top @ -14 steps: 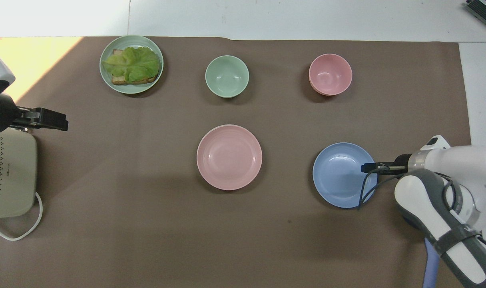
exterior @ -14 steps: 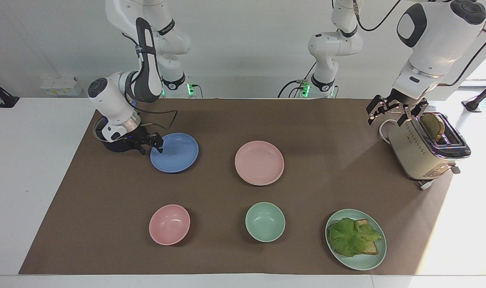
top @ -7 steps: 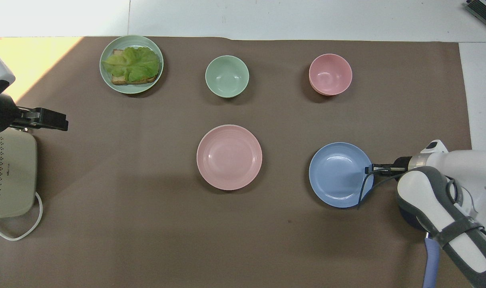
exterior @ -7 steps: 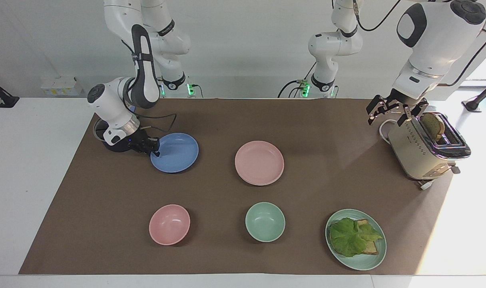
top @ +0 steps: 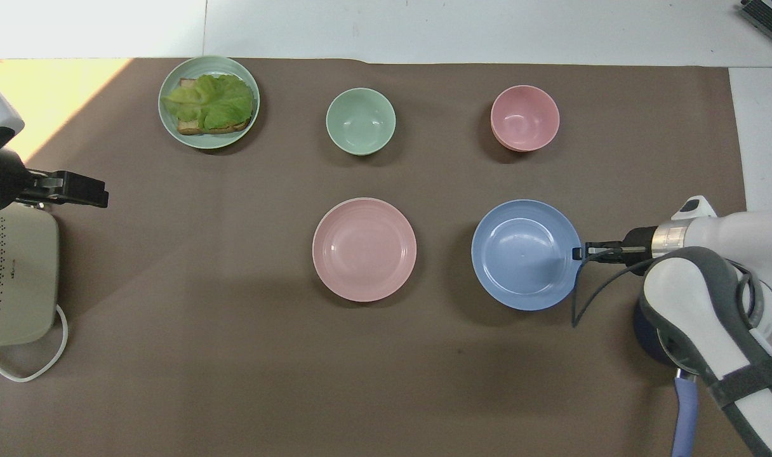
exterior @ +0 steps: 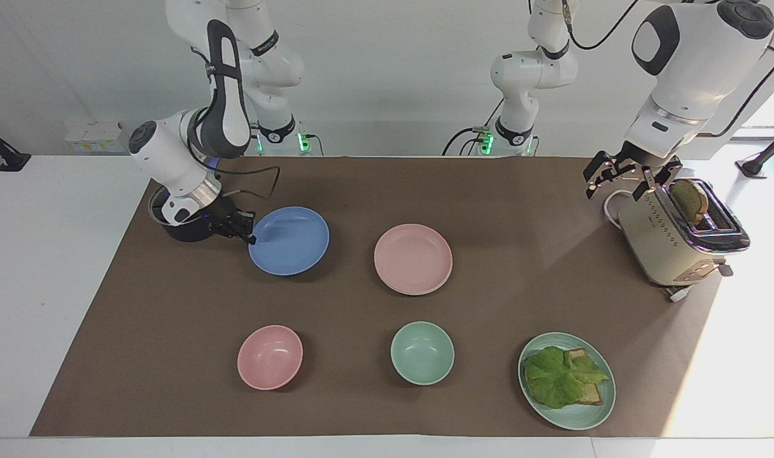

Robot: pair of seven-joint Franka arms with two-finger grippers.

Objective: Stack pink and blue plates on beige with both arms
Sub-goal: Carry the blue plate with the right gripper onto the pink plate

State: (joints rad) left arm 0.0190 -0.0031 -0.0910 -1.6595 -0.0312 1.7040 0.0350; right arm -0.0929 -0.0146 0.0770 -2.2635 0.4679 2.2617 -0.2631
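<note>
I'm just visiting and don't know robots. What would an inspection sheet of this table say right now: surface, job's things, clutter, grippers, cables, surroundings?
Surface: brown mat on a white table.
Job's things: blue plate tilted, gripped at its rim; pink plate flat beside it; no beige plate seen.
Clutter: pink bowl, green bowl, green plate with lettuce on bread, toaster holding bread, dark pot under the right arm.
Grippers: right gripper shut on the blue plate's rim; left gripper open, waiting over the toaster's edge.
Cables: black cable at the right wrist; white toaster cord on the mat.
Surroundings: white wall; two more robot arms behind the mat.
</note>
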